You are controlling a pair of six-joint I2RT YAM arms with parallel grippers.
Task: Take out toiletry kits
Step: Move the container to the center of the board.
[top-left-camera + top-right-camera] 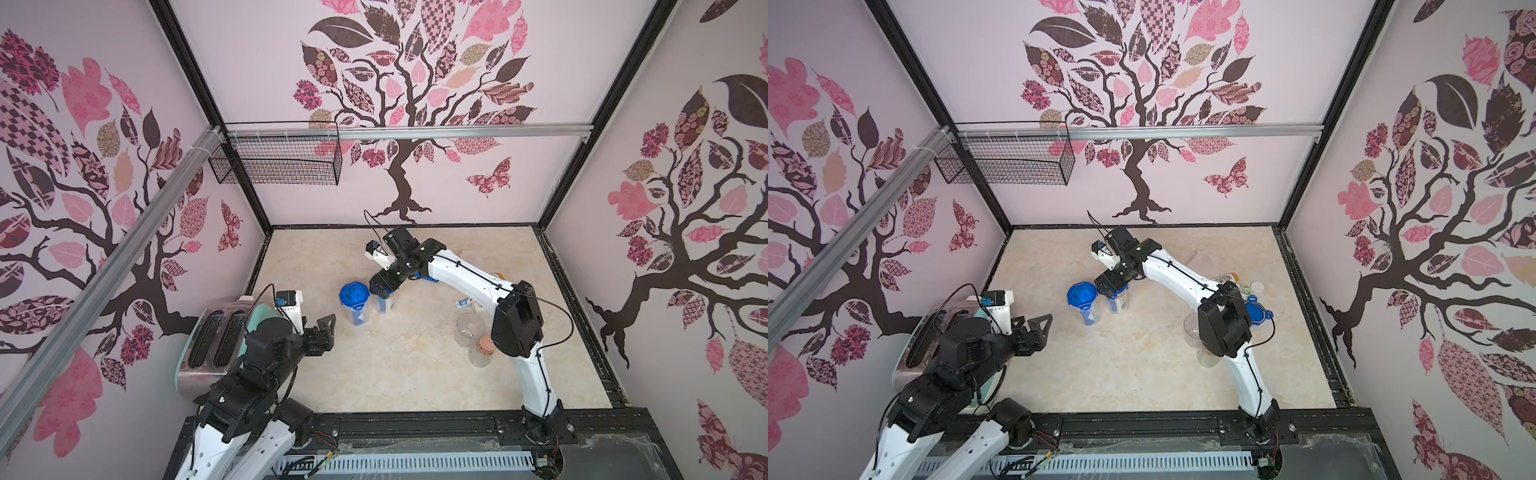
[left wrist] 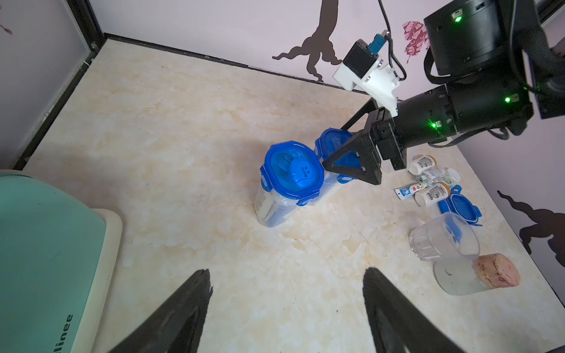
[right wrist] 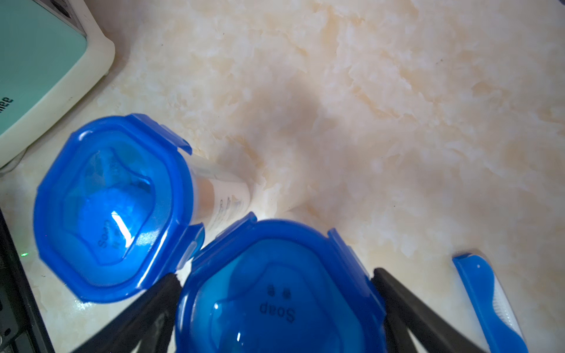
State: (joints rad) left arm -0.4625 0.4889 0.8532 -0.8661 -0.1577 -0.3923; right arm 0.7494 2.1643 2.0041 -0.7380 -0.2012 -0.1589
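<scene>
Two clear jars with blue clip lids stand side by side mid-table. The left jar (image 1: 354, 301) (image 2: 292, 172) is closed, and a white bottle (image 3: 223, 195) shows through its wall. My right gripper (image 1: 384, 286) (image 3: 275, 275) is open, its jaws straddling the lid of the right jar (image 3: 278, 305) (image 2: 333, 143). Toiletry kit items lie loose on the right: two white bottles with tan caps (image 2: 423, 163) (image 2: 434, 194), a toothpaste tube (image 2: 408, 191) and a blue-and-white toothbrush (image 3: 489, 305). My left gripper (image 2: 288, 272) (image 1: 326, 328) hovers open and empty beside the toaster.
A mint toaster (image 1: 216, 340) (image 2: 46, 244) stands at the left front. On the right are an empty clear jar (image 2: 443, 241), its loose blue lid (image 2: 461, 207) and a cork-stoppered glass bottle (image 2: 477, 275). A wire basket (image 1: 282, 158) hangs on the back rail.
</scene>
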